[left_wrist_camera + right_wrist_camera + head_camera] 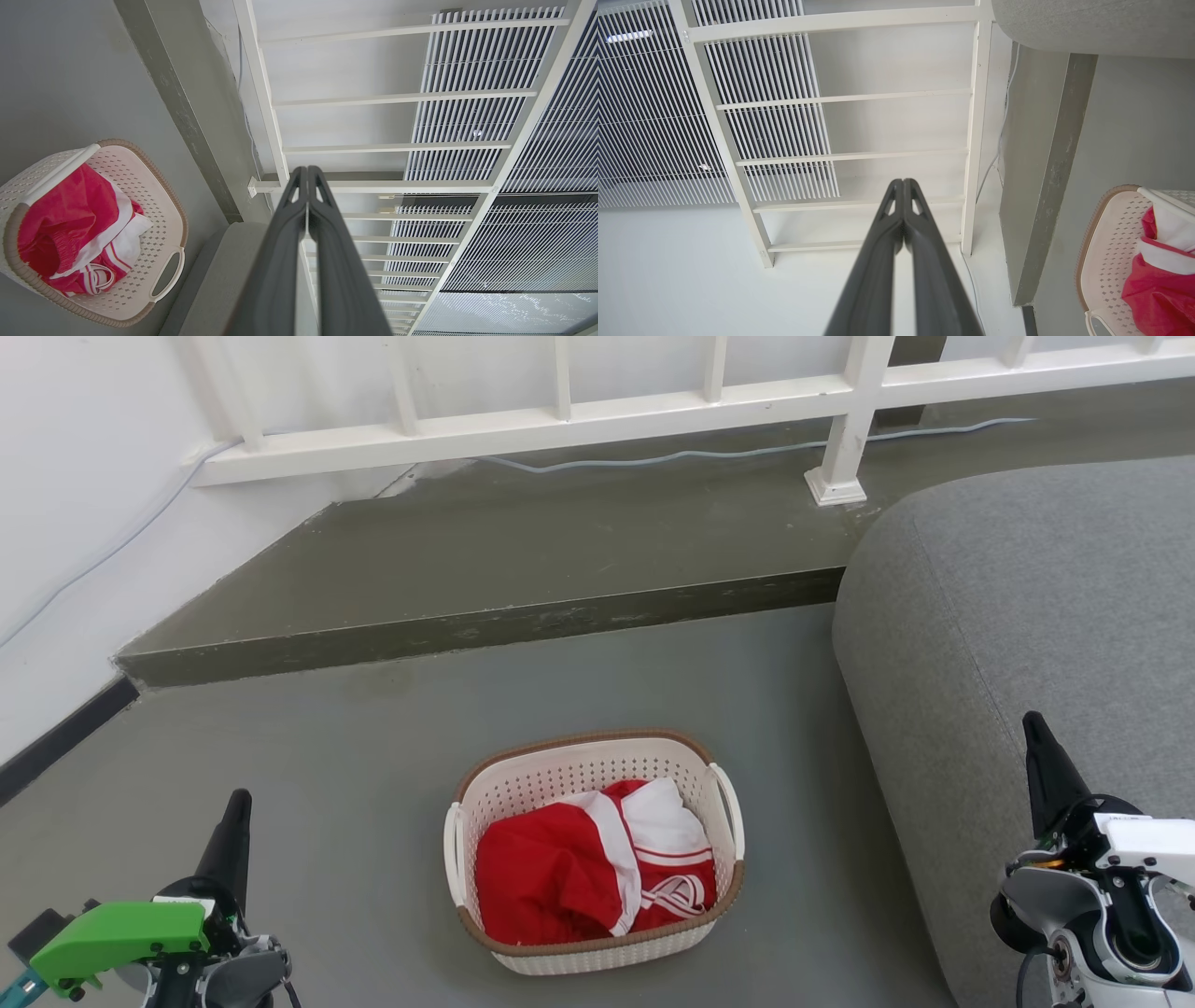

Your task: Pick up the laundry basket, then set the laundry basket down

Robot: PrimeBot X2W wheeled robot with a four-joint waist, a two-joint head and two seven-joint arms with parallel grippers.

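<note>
Sitting on the grey floor (327, 775), just beside the grey couch (1027, 597), on the couch's left: the laundry basket (569, 775). Holding red and white clothes (560, 877) inside. Not being touched by anything.

Showing one white handle on each side: the left handle (453, 854) pointing away from the couch, the right handle (728, 807) pointing toward the couch. Looking wider than deep from the head view, the long way running from handle to handle.

Hanging in the air on the far side of the basket from the couch: the left gripper (239, 800), fingers squeezed tight together with nothing between them. Hovering in front of the couch's near part: the right gripper (1033, 730), also squeezed tight and holding nothing. Both pointing forward, with the basket lying between them and lower down.

Probably needing to open up first, then going down and inward to the handles. Seeming a little closer to the basket: the left gripper. Maybe calling for both, one for each handle, with the right one reaching away from the couch.
</note>
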